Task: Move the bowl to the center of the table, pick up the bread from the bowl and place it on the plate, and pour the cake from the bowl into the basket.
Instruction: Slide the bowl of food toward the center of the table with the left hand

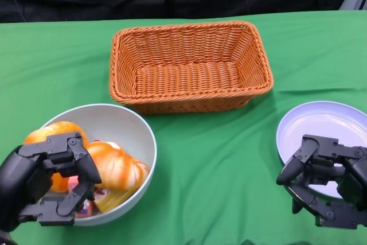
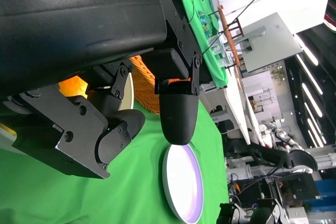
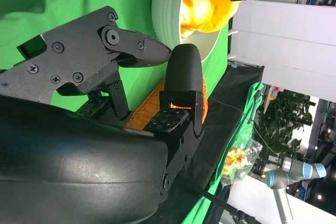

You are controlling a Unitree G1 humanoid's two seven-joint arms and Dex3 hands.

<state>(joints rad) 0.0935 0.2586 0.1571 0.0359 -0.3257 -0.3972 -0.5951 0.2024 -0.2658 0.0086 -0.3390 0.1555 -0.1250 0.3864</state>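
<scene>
Head view: high, looking down across the green bench point(image 1: 229, 159). Wrist views: close behind each robot hand, turned sideways, facing across the bench. Shared: basket point(image 1: 189, 64) in all three; bowl point(image 1: 140, 136) with right wrist, plate point(image 1: 321, 124) with left.

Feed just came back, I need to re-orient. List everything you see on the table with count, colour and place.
basket: one, orange wicker, far centre.
bowl: one, pale grey-white, near left.
bread: orange-brown pieces inside the bowl; count unclear.
plate: one, white, near right, nothing on its visible part.
tablecloth: one, green, covering the table.
left hand: black, over the bowl's near-left side; grip unclear.
right hand: black, over the plate's near edge, holding nothing.
</scene>
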